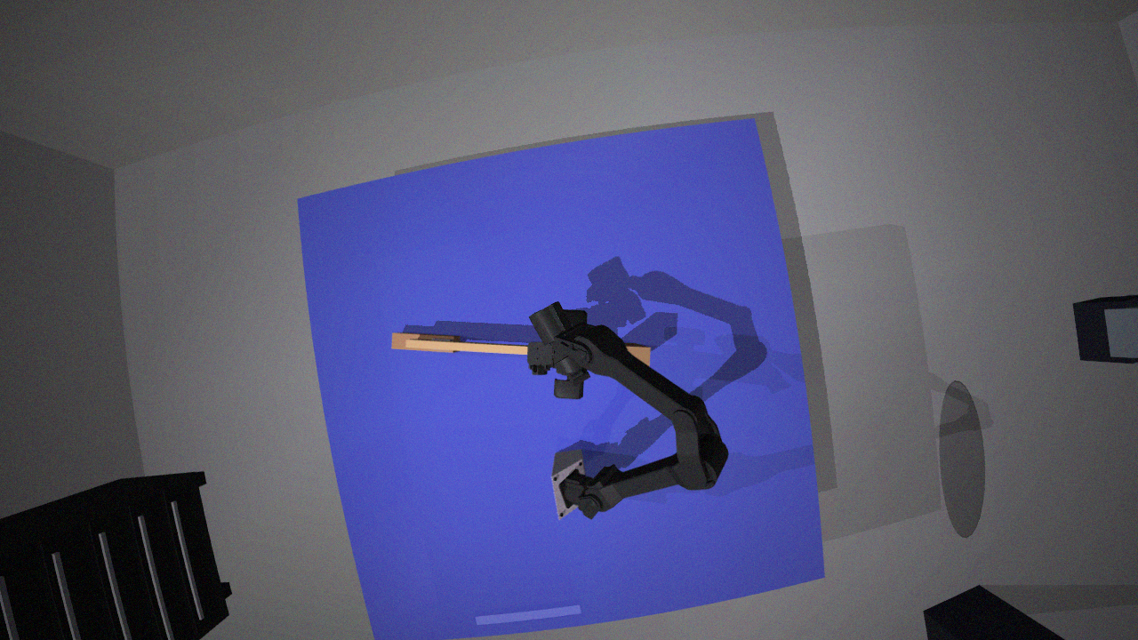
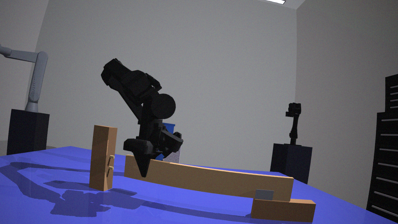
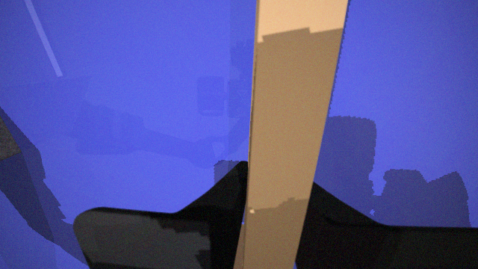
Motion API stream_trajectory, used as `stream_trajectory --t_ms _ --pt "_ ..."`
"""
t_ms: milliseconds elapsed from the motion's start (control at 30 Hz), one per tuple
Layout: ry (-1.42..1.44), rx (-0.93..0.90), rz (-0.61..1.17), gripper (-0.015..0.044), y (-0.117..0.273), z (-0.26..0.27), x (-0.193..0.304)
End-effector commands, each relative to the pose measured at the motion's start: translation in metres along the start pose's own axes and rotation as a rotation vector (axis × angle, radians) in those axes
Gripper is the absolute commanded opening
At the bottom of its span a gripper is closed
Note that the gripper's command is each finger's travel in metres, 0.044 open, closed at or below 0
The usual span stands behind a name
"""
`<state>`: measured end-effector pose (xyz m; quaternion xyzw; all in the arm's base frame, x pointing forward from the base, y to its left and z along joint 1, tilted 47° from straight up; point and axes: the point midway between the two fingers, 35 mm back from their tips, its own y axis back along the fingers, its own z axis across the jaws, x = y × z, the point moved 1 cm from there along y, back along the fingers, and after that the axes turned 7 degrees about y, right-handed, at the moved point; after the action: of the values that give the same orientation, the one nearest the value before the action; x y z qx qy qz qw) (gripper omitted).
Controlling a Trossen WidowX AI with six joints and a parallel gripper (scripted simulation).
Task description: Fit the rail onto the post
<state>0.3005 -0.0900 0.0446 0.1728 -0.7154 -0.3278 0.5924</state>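
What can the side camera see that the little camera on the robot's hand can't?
Only the exterior view shows the post with its two pegs, a gap between them and the rail's raised end, and the footboard block with the gray bracket. Only the wrist view shows the rail's top face running away between the fingers. Both show the gripper shut on the rail over the blue table.

Narrow gap between rail (image 2: 211,178) end and post (image 2: 102,157) – two pegs (image 2: 111,162) jutting in, seemingly unentered, open table (image 2: 33,194) elsewhere
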Motion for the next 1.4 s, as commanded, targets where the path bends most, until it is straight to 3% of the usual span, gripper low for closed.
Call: stream_trajectory --t_ms 0,1367 --pt "0.002 0.008 -0.009 0.0000 0.0025 -0.0003 -0.0028" --pt "0.002 0.008 -0.009 0.0000 0.0040 -0.0005 -0.0024"
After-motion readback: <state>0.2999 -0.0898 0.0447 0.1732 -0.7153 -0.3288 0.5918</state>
